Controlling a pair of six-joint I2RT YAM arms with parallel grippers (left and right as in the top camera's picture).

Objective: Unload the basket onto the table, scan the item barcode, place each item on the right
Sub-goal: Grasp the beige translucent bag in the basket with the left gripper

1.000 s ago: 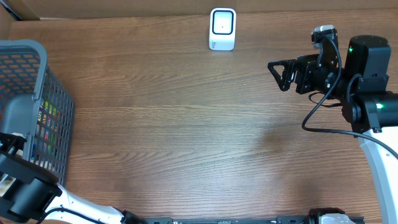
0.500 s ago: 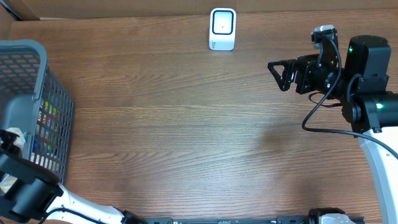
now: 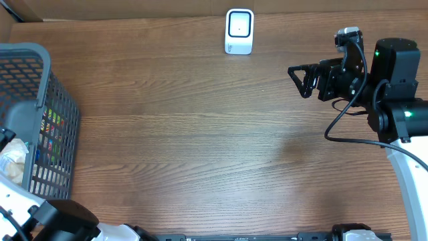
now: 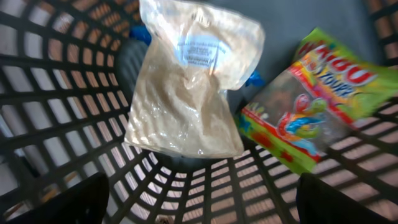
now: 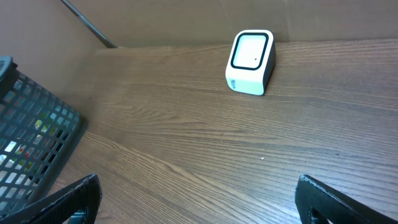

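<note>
Overhead: wood-grain table [image 3: 200, 147]. Rounded white plastic scanner [image 3: 239, 30] at far edge, grey mesh basket [image 3: 60, 134] at left. Right gripper [image 3: 301, 79] hovers at right, jaws spread, empty.

Left wrist: left gripper [image 4: 199, 205] looks down into basket, black fingers [image 4: 62, 199] wide apart, nothing btwn. Items on basket floor: clear crinkly bag [image 4: 186, 93] of beige grains, white-blue label too blurred to read. Just beside it, glossy green-yellow candy pouch [image 4: 311, 112], red lettering blurred.

Right wrist: scanner w/ black-framed window, basket's grid wall at left.

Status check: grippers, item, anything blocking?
Left gripper open over basket, empty. Right gripper open, empty. Clear bag and candy bag in basket, neither picked. Nothing in front of scanner.
</note>
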